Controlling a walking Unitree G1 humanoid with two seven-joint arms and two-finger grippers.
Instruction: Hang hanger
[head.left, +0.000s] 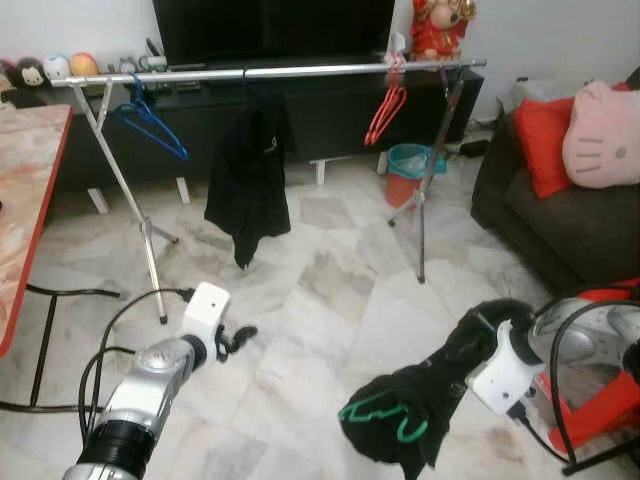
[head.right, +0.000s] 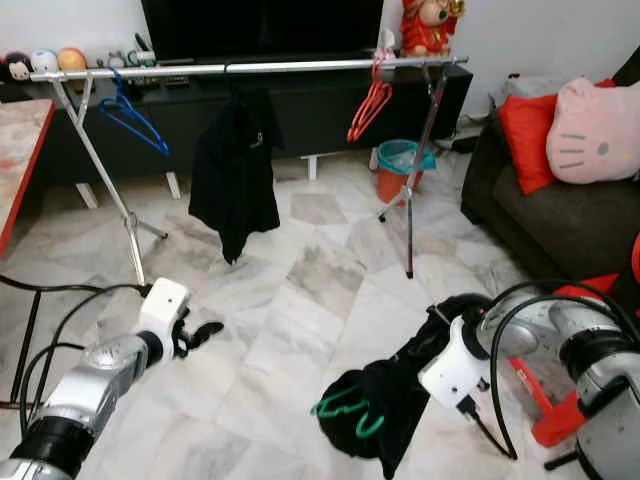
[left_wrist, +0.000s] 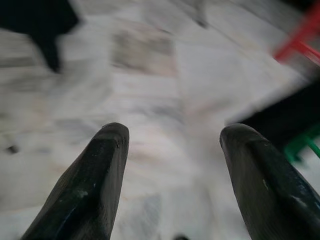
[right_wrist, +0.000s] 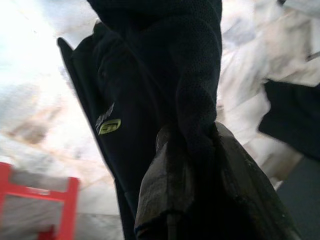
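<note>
Low over marble floor (head.left: 330, 300), right end effector (right_wrist: 200, 150) apparently pinching black garment (head.right: 375, 400); left end effector (left_wrist: 172, 145) spread.

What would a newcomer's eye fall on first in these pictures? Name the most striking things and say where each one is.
The silver clothes rail spans the back of the room, with a black garment hanging mid-rail, a blue hanger towards the left and red hangers towards the right. In front, low on the right, the right gripper clamps a black garment on a green hanger; the left gripper hangs open over the marble floor.
</note>
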